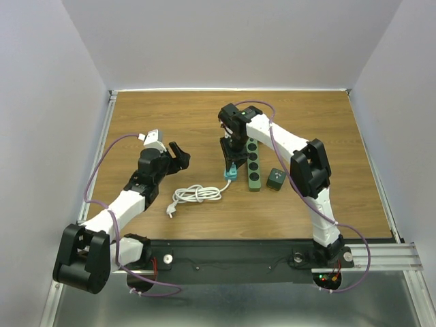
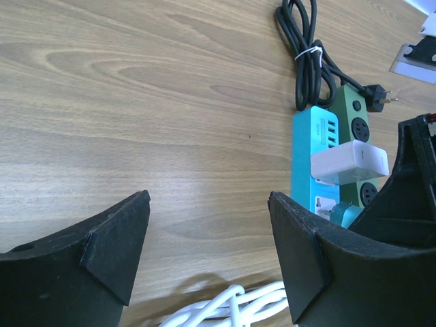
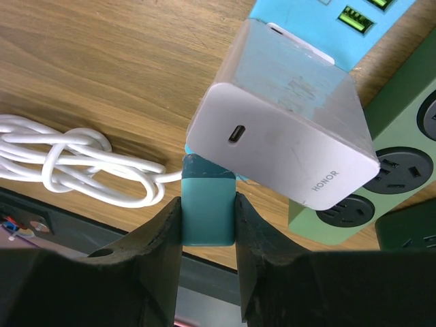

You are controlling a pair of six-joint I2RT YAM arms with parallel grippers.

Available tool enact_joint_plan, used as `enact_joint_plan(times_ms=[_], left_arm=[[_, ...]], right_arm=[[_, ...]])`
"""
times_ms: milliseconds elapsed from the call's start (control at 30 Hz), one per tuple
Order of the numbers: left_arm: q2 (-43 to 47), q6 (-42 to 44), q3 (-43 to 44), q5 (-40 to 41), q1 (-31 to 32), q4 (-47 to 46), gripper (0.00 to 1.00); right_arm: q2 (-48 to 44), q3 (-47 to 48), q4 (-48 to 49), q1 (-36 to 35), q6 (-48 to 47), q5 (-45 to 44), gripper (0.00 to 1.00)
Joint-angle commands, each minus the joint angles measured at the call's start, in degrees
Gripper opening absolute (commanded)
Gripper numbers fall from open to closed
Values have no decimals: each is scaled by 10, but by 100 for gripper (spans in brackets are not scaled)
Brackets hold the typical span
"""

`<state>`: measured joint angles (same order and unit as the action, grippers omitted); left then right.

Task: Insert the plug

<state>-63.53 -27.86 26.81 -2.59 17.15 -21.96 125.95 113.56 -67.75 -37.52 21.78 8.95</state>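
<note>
The plug [image 3: 208, 208] is a teal block, and my right gripper [image 3: 208, 204] is shut on it, one finger pressed on each side. It hangs at the near end of a cyan power strip [image 2: 308, 157], just below a white charger [image 3: 286, 136] plugged into that strip. From above, the right gripper [image 1: 231, 160] covers most of the cyan strip, with the plug [image 1: 231, 173] showing under it. My left gripper [image 1: 178, 155] stands open to the left, over bare wood, its fingers [image 2: 116, 245] holding nothing.
A green power strip [image 1: 253, 163] lies right beside the cyan one. A dark green adapter [image 1: 276, 180] sits to its right. The coiled white cable [image 1: 196, 195] runs left to a white plug [image 1: 169, 212]. A bundled black cable [image 2: 306, 54] lies beyond the strips.
</note>
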Motion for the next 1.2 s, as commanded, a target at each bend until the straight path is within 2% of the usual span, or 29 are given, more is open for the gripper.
enact_joint_plan(times_ms=[0, 567, 967, 1167], left_arm=[[20, 11, -7, 0, -3, -7, 82], [49, -6, -11, -29, -3, 21, 82], [67, -9, -19, -46, -2, 39, 82], [67, -2, -27, -54, -1, 13, 82]], right_arm=[[12, 18, -9, 4, 15, -46, 0], [61, 103, -49, 30, 42, -112, 0], [51, 80, -55, 44, 71, -155, 0], [46, 53, -51, 57, 82, -166, 2]])
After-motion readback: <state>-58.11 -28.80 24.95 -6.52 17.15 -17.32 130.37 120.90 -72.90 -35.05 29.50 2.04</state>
